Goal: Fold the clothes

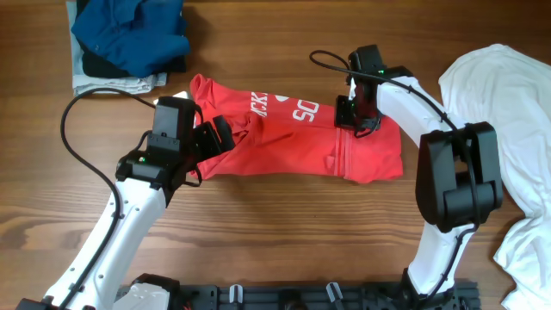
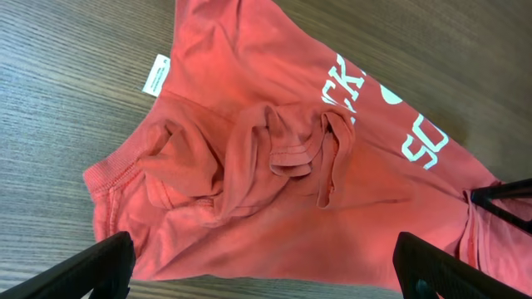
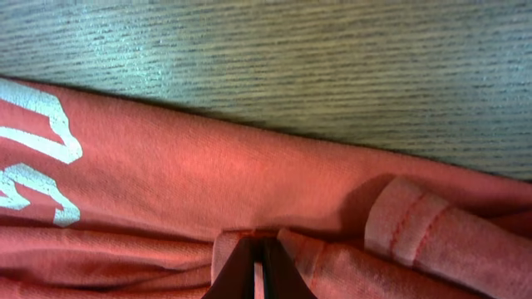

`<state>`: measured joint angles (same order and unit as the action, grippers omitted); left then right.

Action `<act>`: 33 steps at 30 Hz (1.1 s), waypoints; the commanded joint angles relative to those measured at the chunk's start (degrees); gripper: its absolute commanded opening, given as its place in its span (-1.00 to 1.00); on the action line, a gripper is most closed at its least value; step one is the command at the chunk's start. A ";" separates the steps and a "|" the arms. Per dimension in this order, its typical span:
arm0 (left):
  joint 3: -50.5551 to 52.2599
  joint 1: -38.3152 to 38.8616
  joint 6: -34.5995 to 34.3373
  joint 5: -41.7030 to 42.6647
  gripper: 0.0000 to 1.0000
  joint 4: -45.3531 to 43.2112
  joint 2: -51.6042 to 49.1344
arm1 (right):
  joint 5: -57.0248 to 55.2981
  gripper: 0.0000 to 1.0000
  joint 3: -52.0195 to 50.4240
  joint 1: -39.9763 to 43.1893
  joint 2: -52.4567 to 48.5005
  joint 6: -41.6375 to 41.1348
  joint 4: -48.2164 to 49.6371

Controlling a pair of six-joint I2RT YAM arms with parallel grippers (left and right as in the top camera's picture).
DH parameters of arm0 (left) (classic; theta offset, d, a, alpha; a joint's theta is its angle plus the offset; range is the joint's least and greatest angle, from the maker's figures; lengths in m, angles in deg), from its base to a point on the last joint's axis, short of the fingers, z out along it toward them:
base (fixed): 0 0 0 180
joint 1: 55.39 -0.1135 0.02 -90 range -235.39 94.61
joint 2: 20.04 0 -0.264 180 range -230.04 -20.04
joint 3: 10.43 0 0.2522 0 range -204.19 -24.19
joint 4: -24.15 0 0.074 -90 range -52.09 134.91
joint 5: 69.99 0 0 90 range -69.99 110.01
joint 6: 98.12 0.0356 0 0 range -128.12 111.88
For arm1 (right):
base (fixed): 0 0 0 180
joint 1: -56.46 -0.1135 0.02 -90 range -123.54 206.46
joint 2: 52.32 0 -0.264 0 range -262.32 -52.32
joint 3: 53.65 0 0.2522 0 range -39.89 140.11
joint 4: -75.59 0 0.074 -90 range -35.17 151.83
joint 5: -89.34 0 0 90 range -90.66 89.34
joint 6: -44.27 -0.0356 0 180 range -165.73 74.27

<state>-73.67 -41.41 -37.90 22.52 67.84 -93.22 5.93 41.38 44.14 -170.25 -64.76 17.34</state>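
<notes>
The red T-shirt (image 1: pixel 293 142) is half folded, with the right gripper (image 1: pixel 351 120) pinching its fold and the left gripper (image 1: pixel 217 136) wide open; the white shirt (image 1: pixel 508 103) beside it is not folded yet.

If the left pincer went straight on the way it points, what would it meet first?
The left pincer, jaws open, would probably meet the red T-shirt first, at its bunched folds; the depth to it is unclear.

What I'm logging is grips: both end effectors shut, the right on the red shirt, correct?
No: the left end effector is open above the red shirt, as the left wrist view shows; the right end effector is shut on it.
</notes>
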 commanded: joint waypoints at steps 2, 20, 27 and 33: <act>-0.68 -0.04 1.09 0.46 1.00 0.17 -0.13 | -2.75 -0.91 11.50 0.92 0.07 -0.15 -10.25; -0.68 -0.04 1.09 0.44 1.00 0.98 -0.13 | 8.92 -0.30 -12.83 -0.81 5.38 0.48 -10.49; -0.68 -0.04 1.09 -0.24 1.00 1.01 -1.16 | 8.87 0.57 0.46 0.07 13.38 0.79 -17.62; -0.68 -0.04 1.09 -0.22 0.99 0.96 -2.69 | -1.66 0.99 3.32 8.28 18.88 1.49 -22.27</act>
<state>-73.67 -41.41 -37.71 22.49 68.96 -95.41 10.94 44.77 48.56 -150.95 -64.48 -5.70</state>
